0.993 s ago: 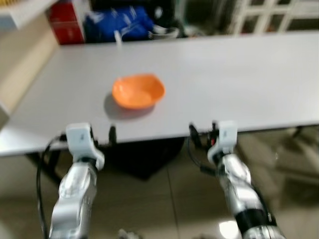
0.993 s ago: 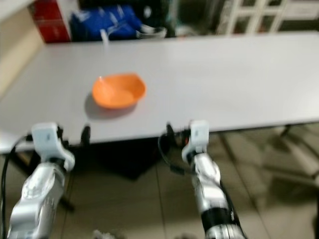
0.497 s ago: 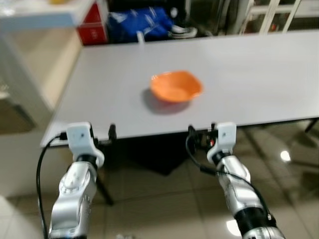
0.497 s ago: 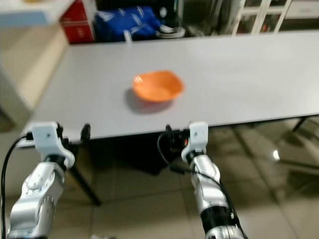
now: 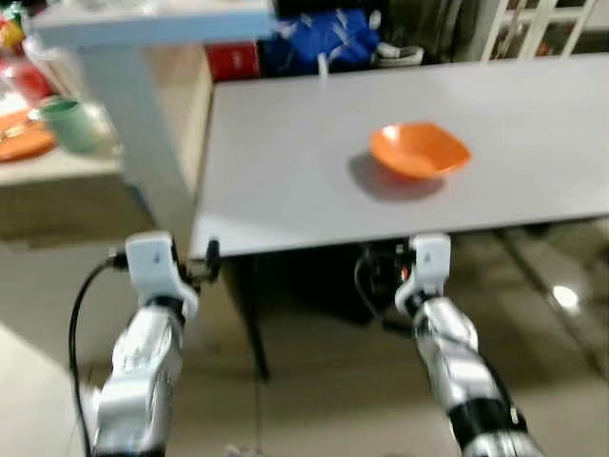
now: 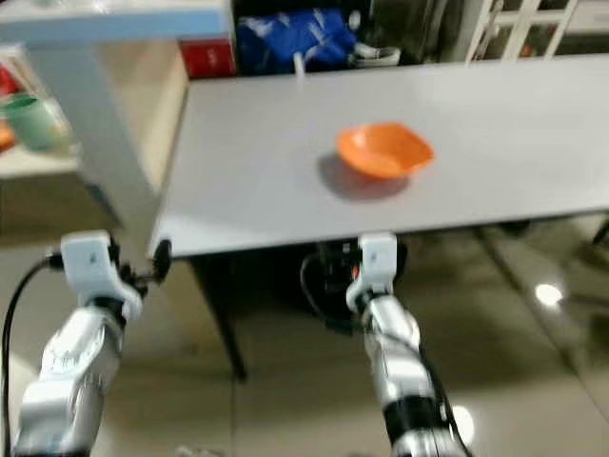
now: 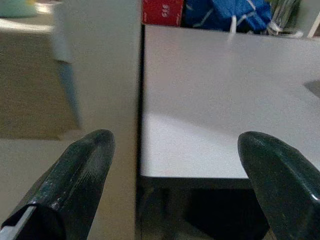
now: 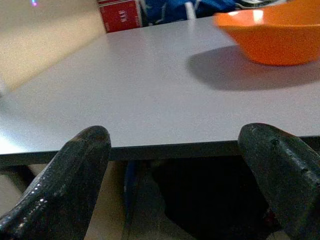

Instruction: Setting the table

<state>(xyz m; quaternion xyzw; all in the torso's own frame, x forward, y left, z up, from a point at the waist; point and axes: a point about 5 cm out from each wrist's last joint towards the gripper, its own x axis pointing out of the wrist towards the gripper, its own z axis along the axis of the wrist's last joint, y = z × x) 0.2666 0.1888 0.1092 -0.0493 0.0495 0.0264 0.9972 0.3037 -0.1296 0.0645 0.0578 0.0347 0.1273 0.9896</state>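
One orange bowl [image 5: 420,149] sits upright on the grey bench [image 5: 285,171], toward the robot's right half of the visible top, set back from the near edge w/ its shadow to its left. Both arms are held out low in front of the bench edge, neither touching anything. Left end effector [image 7: 175,165] is at the bench's near left corner, fingers [image 7: 82,172] wide apart, nothing between them; its wrist view looks along the bench top and a pale upright panel [image 7: 102,75] just beside the bench's left edge. Right end effector [image 8: 175,165] is just short of the near edge, roughly in front of the bowl, fingers [image 8: 75,172] also spread wide & empty; in its wrist view the bowl sits ahead and off to one side, well apart from the fingertips. Behind the far edge: a blue bag [image 5: 328,38] and a red box [image 5: 233,59]. Off to the left, a second, higher surface [image 5: 57,167] holds a green cup [image 5: 68,124] and sth orange [image 5: 24,143] next to it, too blurred to identify. A white shelf top [image 5: 152,21] spans above that side. Tiled floor [image 5: 314,400] below the bench, w/ a bright light glare on the right. Head views are slightly blurred.
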